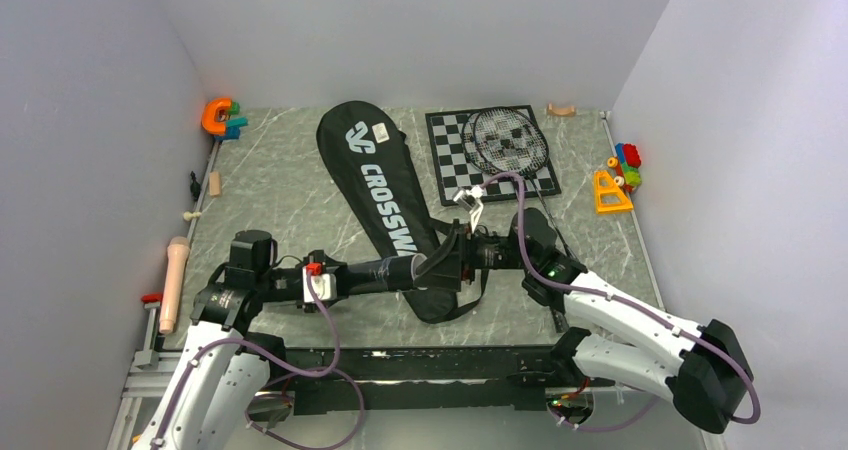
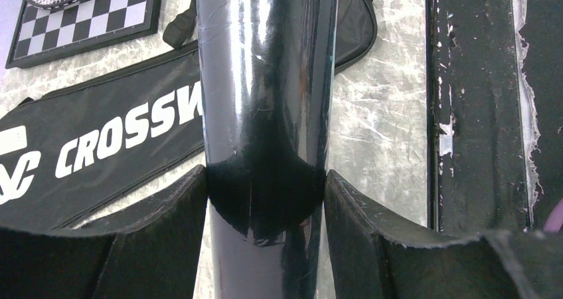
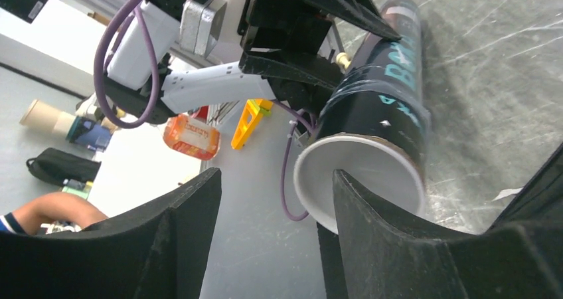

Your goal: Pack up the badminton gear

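Above bag point(image 1: 375, 185), left jaws clamp tube point(image 2: 265, 113); right jaws wide, lid point(image 3: 368, 169) partly hidden behind finger point(image 3: 385, 259).

Right gripper point(image 3: 275, 176), jaws apart, faces white lid point(image 3: 352, 179) of tube point(image 3: 388, 93) held by left gripper point(image 3: 355, 53).

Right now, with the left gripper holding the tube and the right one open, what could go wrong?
The glossy tube is held by the left gripper alone, so it could slip or tilt. The white lid sits beside the open right gripper, not between its fingers; closing now might knock it.
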Action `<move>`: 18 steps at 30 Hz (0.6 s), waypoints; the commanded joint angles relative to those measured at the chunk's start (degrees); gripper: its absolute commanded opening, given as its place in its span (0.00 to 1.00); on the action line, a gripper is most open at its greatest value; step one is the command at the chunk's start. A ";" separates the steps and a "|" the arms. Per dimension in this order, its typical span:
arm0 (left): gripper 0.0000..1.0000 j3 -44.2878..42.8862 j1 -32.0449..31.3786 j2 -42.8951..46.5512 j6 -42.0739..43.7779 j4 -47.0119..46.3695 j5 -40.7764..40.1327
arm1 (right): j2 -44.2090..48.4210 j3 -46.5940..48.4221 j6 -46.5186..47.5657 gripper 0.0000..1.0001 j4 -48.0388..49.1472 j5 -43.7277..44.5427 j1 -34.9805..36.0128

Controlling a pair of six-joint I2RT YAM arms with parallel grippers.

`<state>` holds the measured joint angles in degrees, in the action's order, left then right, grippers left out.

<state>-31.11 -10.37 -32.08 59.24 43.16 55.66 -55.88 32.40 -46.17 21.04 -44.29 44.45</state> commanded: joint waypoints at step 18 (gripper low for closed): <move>0.00 -3.47 -0.26 0.84 -1.09 -3.01 4.62 | 8.50 -0.19 6.73 0.14 -14.95 4.74 -7.86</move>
<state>-31.53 -10.39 -31.94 58.72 42.94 56.71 -47.59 31.79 -42.81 10.52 -42.54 36.71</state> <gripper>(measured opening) 0.622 0.231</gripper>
